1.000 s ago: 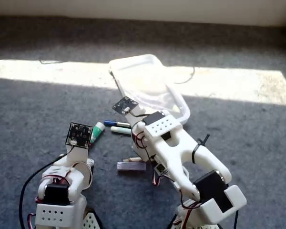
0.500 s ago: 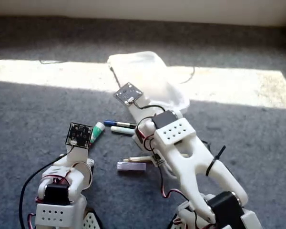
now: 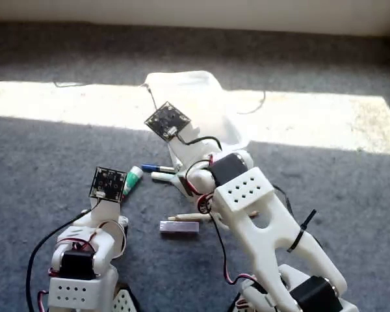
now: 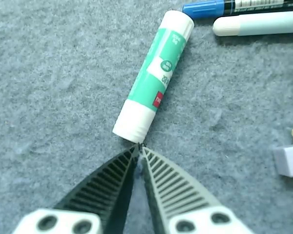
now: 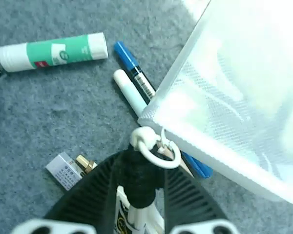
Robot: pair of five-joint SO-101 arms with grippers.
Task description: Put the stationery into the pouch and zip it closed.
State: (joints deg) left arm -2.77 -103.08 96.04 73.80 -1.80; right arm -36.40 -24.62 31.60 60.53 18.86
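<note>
The white mesh pouch [image 3: 195,104] lies at the far centre, half in sunlight. My right gripper [image 5: 145,161] is shut on a black-and-white pen [image 5: 135,178]. The pen's tip touches the white zipper ring [image 5: 155,148] at the pouch [image 5: 234,87] corner. On the carpet lie a green glue stick [image 3: 132,180], a blue pen [image 3: 158,169] and a white pen [image 3: 162,177]. My left gripper [image 4: 138,147] is shut and empty, its tips touching the white end of the glue stick [image 4: 156,83].
A pale eraser [image 3: 179,227] and a thin wooden stick [image 3: 190,217] lie on the grey carpet beside the right arm. Something blue [image 5: 198,166] shows under the pouch's edge. Open carpet lies to the left and far right.
The right arm has reached forward and left over the pouch. The pouch's near right corner has drawn back and bunched up. The left arm has stayed still.
</note>
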